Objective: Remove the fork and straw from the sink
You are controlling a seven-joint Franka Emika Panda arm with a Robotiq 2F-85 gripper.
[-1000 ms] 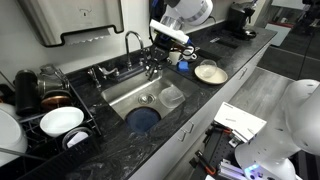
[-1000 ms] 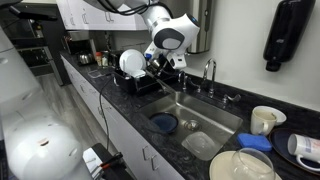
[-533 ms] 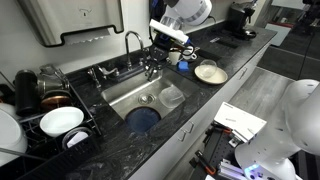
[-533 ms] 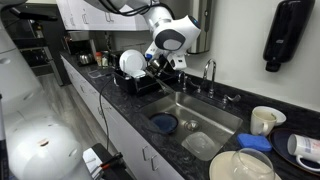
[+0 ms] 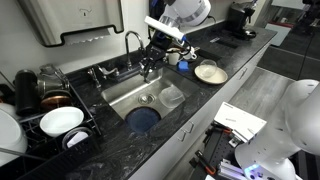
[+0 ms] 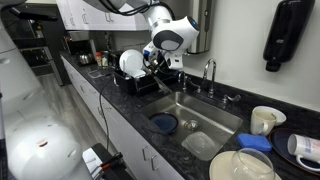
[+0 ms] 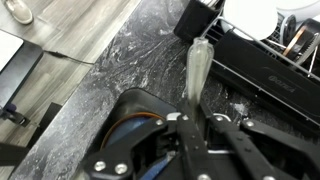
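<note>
The black speckled surface [image 5: 195, 112] runs long and narrow, with the steel sink [image 5: 122, 92] sunk into it and only a thin strip of stone along the front edge. In the wrist view a bare band of the surface separates the sink's rim from the black wire dish rack [image 7: 268, 66], which sits just beside that end of the basin. The curved faucet [image 5: 133, 42] stands at the back rim.

Inside the basin, a blue plate [image 5: 143, 118] fills the end nearer the rack and a clear container [image 5: 173, 96] lies at the opposite end. The floor around the drain between them is open.

The end effector [image 7: 196, 118] hangs above the sink, clear of its walls in both exterior views. Its fingers are closed on a pale, translucent plastic utensil [image 7: 198, 70], which is held up over the blue plate, its free end pointing toward the rack's edge.
</note>
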